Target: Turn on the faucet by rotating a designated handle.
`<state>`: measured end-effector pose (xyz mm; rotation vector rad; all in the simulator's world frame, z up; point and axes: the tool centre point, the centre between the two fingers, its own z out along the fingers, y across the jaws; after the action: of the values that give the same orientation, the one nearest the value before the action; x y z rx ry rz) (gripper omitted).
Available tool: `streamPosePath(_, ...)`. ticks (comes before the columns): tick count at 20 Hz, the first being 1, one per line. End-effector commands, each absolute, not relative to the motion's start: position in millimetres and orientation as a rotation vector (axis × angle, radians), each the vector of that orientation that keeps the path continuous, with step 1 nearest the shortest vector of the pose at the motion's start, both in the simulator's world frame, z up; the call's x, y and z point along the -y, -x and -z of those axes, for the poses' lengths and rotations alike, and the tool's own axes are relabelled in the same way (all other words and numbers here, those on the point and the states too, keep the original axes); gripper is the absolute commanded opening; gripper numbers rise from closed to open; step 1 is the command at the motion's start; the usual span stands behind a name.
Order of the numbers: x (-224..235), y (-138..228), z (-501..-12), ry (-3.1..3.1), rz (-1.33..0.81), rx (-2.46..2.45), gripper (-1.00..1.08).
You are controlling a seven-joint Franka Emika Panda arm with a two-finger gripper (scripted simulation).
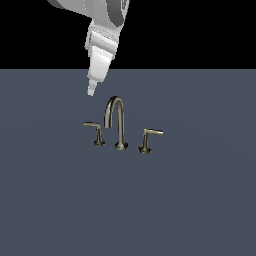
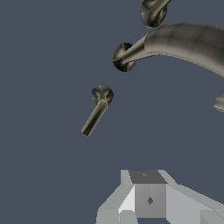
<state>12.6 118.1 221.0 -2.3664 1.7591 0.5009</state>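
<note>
The faucet (image 1: 116,122) is a small brass-grey set with an arched spout and two lever handles on the dark floor. The handle (image 1: 96,133) stands at the exterior view's left of the spout, with its thin lever arm pointing left. My gripper (image 1: 92,90) hangs in the air above and slightly behind that handle, touching nothing, with its fingers together and empty. In the wrist view the handle (image 2: 97,109) lies ahead of my gripper (image 2: 146,183), and the spout (image 2: 188,41) arches beyond it.
The twin handle (image 1: 148,140), with its arm pointing right, stands on the other side of the spout and also shows in the wrist view (image 2: 153,12). The flat dark grey floor (image 1: 190,200) stretches all around the set.
</note>
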Motion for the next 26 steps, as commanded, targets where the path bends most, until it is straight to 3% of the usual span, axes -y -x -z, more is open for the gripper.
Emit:
streamPosePath(1, -120.3, -23.2, -202.1, 2.319, -0.476, -1.87, -1.0)
streamPosePath(14, -128.6, -69.9, -120.8, 2.06, -0.21, -2.338, -1.0)
streamPosePath(26, -136.1, -90.9, -92.5, 1.919, -0.014, -2.487, -1.0)
